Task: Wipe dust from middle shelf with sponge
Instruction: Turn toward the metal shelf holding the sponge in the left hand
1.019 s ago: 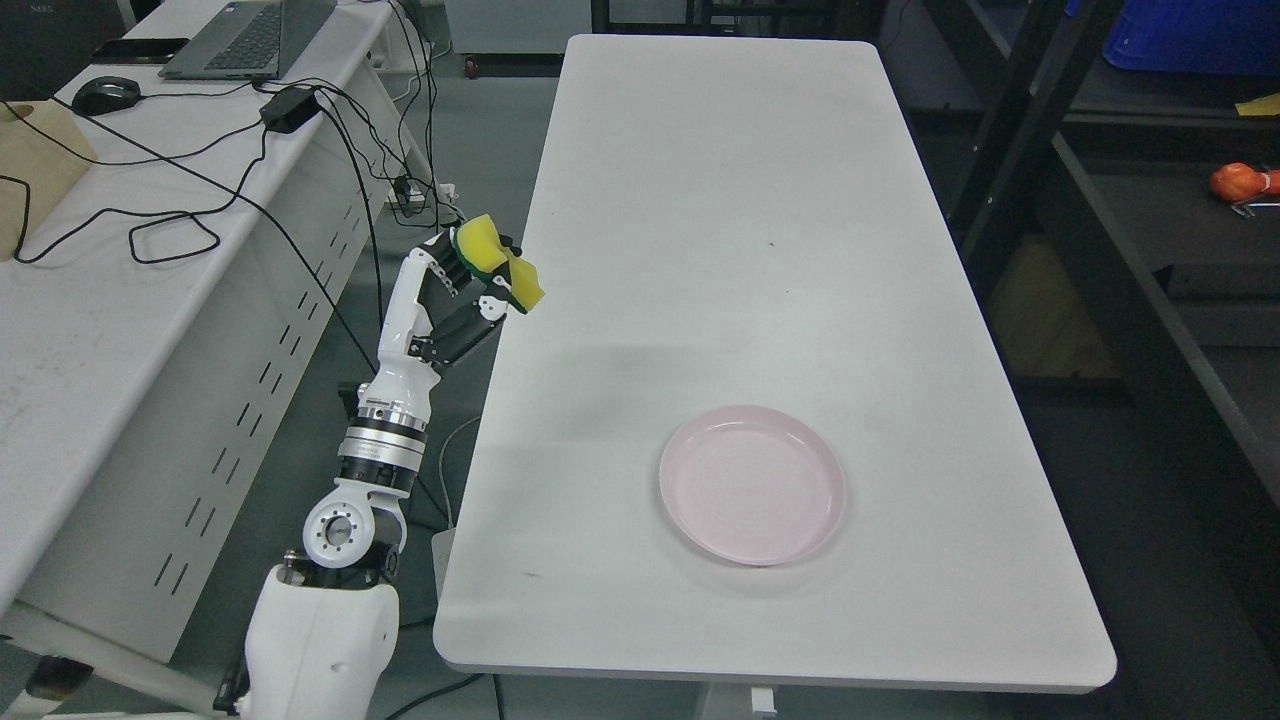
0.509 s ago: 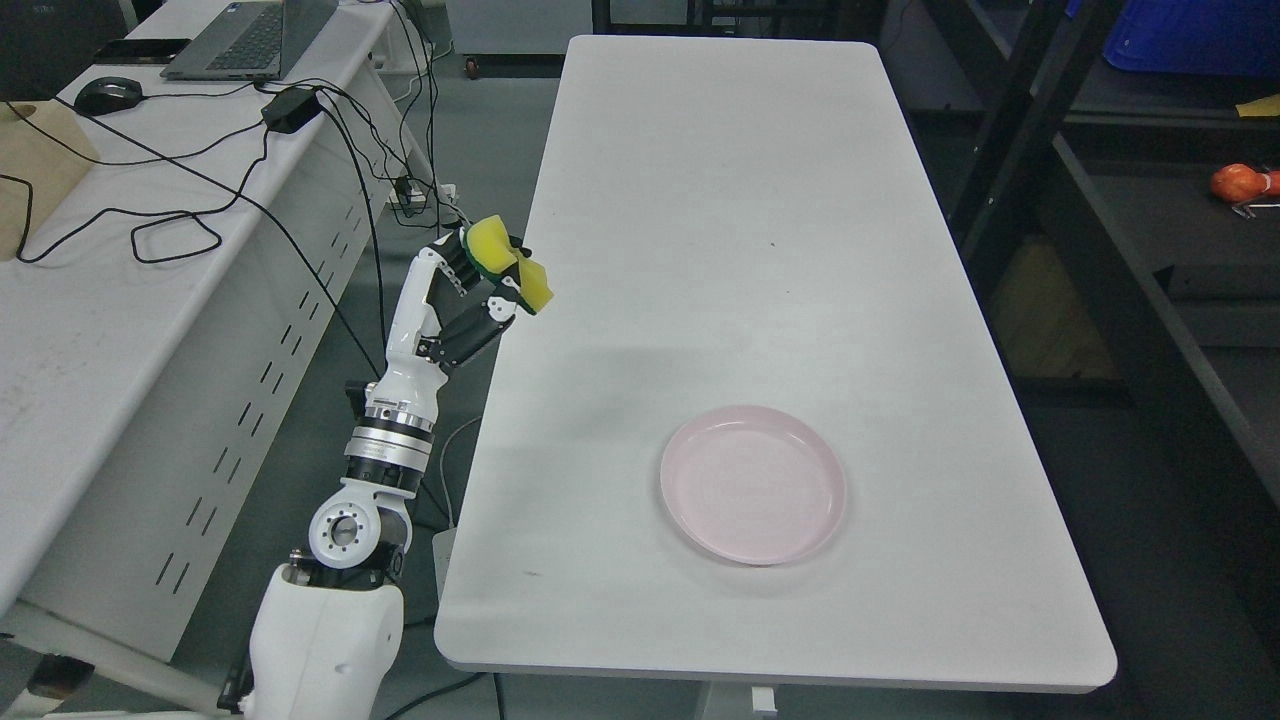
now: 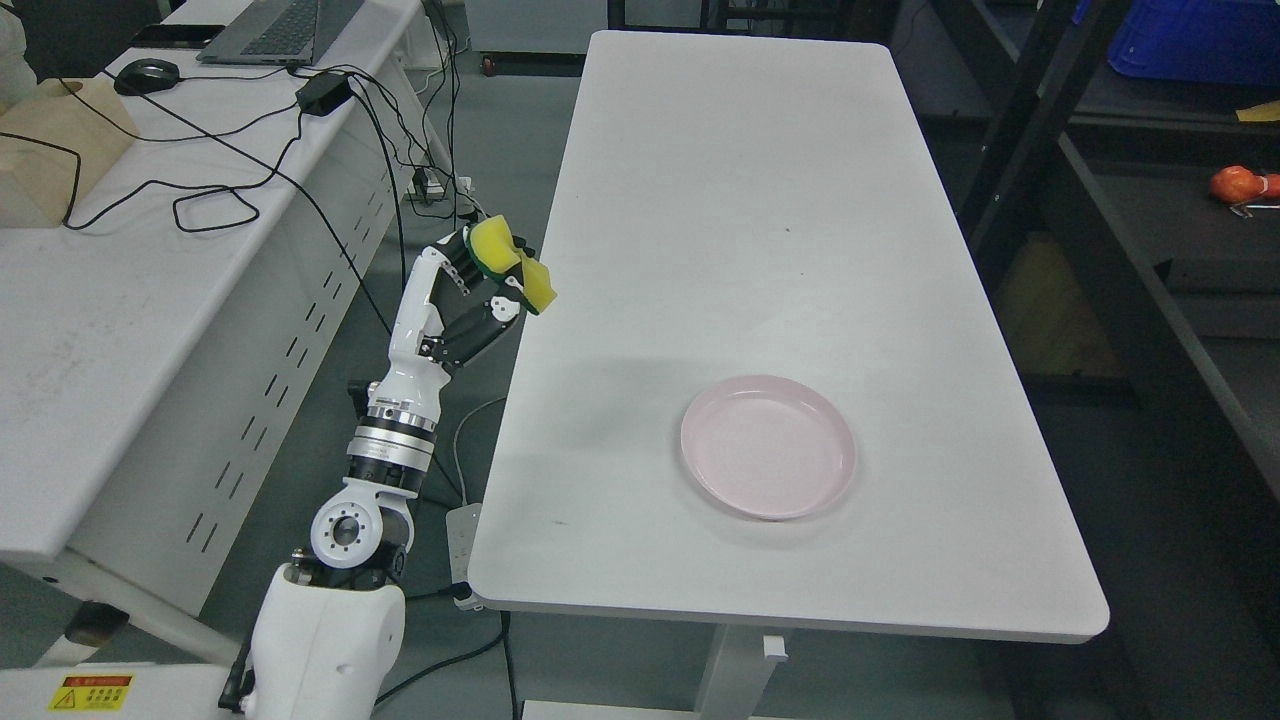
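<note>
White tabletop (image 3: 740,200), pink plate (image 3: 768,447) on it. Left robot hand (image 3: 478,290) squeezes yellow sponge (image 3: 510,262) beside tabletop's left edge. Dark shelf (image 3: 1150,230) far right. Best: grip tight, carry sponge over, press flat.

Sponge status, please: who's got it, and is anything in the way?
Left robot hand shut on sponge, beside white table's left edge. Right hand not in view. Dark shelving at right, unreached. Pink plate on table.
</note>
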You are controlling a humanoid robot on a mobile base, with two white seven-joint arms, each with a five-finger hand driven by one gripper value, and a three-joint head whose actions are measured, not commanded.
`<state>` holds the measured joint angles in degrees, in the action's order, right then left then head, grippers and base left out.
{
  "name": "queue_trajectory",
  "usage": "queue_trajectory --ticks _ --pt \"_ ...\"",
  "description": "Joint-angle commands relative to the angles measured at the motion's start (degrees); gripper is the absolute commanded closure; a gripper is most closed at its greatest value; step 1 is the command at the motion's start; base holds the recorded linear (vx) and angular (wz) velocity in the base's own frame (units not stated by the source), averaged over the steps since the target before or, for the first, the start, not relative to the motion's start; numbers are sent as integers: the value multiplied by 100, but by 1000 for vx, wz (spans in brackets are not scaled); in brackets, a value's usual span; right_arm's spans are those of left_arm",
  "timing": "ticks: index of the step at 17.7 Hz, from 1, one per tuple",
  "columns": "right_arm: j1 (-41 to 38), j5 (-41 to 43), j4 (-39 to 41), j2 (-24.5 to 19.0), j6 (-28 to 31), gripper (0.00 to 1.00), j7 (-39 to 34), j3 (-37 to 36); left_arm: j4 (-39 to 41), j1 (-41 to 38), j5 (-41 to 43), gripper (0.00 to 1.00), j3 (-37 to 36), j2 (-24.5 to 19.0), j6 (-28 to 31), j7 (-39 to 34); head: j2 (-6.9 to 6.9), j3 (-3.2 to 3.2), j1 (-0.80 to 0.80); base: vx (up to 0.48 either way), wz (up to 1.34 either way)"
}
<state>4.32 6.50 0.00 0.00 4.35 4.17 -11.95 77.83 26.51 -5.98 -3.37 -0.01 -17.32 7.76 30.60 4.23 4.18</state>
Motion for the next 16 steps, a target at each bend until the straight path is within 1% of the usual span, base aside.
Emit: queue_trajectory --ticks 1,6,16 --pt "-1 0 100 100 5 0 4 0 31 -5 0 100 -58 -99 0 15 0 0 0 -206 30" --pt "-1 0 100 100 5 0 4 0 40 4 0 100 -102 -99 0 15 0 0 0 -230 -242" --pt "-1 0 100 100 5 0 4 0 40 -5 0 100 -146 -99 62 15 0 0 0 -271 -811"
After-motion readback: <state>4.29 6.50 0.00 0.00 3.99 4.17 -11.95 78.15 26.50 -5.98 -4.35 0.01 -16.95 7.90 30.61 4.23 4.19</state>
